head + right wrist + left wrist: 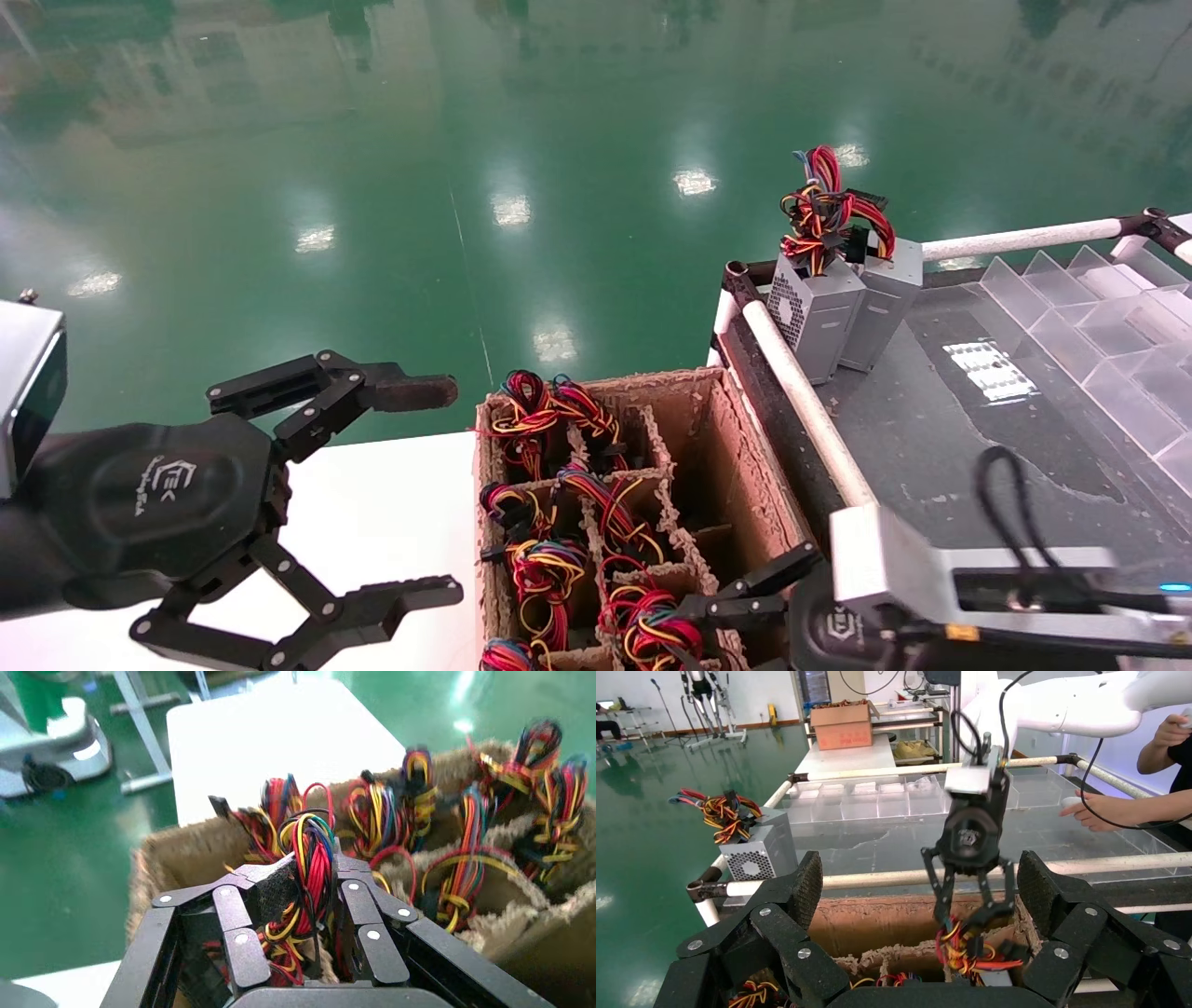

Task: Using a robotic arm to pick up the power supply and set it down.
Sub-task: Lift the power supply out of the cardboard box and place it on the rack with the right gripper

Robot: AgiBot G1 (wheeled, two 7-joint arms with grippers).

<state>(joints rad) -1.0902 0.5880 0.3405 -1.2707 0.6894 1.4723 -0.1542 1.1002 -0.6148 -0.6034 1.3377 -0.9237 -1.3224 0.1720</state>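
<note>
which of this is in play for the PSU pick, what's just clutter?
In play: right gripper, shut on power supply wires in cardboard crate; dark table.
Clutter: two placed supplies, clear trays, left gripper, open, idle.

A white table (pixel 372 522) fills the 7 o'clock part of the head view, and the brown cardboard divider crate (pixel 736 466) stands at its 3 o'clock edge. At 3 o'clock from the crate lies a dark grey bench (pixel 931 438), railed with white tubes (pixel 801 396) along its near and far sides. 2 silver-grey power supplies (pixel 843 312) stand side by side, touching, at the bench's 11 o'clock corner. Clear plastic dividers (pixel 1108 345) cover its 2 o'clock part. Glossy green floor (pixel 466 186) spreads from 9 to 1 o'clock behind both.
</note>
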